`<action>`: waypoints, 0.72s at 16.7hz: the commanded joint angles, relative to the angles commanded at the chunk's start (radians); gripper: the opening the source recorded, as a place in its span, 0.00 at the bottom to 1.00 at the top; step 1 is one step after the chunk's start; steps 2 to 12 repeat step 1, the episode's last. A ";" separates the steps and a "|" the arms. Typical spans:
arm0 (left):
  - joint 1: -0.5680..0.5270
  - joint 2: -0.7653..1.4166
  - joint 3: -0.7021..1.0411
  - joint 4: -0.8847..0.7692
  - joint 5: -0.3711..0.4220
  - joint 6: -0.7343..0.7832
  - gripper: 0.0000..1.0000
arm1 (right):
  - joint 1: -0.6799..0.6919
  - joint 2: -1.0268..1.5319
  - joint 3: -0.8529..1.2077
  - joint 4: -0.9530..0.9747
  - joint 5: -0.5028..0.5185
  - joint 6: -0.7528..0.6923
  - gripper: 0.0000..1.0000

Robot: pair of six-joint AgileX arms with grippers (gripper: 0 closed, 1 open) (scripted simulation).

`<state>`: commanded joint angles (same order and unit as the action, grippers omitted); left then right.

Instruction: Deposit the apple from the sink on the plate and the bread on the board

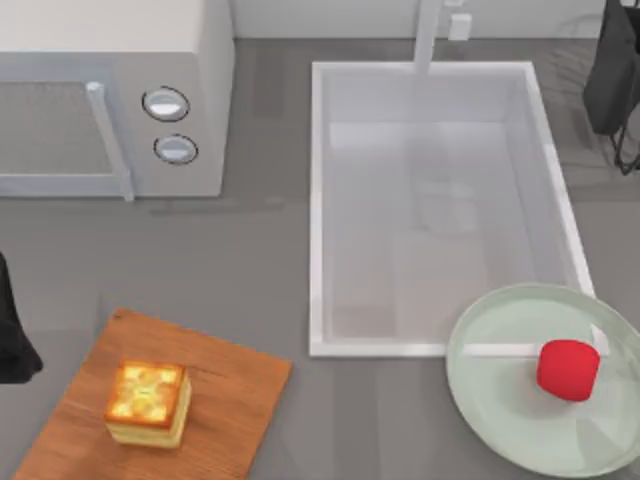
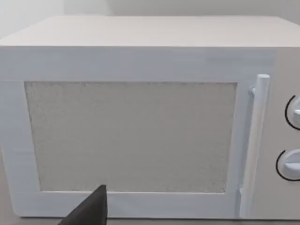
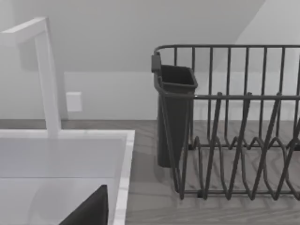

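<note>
You see the bread (image 1: 148,402) sitting on the board (image 1: 225,395), just right of your left claw (image 1: 12,335). The apple (image 1: 567,369) rests on the plate (image 1: 500,400), which overlaps the sink (image 1: 318,250) corner. Both claws' grip you cannot tell. Farther off stands the microwave (image 2: 140,117).

The apple (image 1: 568,369) rests on the plate (image 1: 500,420) overlapping the sink (image 1: 318,200) front right corner; the bread (image 1: 148,403) sits on the board (image 1: 230,400) front left, microwave (image 1: 110,60) behind.
</note>
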<state>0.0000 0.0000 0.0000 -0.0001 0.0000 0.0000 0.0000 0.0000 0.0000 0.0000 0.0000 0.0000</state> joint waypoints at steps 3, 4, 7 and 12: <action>0.000 0.000 0.000 0.000 0.000 0.000 1.00 | 0.000 0.000 0.000 0.000 0.000 0.000 1.00; 0.000 0.000 0.000 0.000 0.000 0.000 1.00 | 0.000 0.000 0.000 0.000 0.000 0.000 1.00; 0.000 0.000 0.000 0.000 0.000 0.000 1.00 | 0.000 0.000 0.000 0.000 0.000 0.000 1.00; 0.000 0.000 0.000 0.000 0.000 0.000 1.00 | 0.000 0.000 0.000 0.000 0.000 0.000 1.00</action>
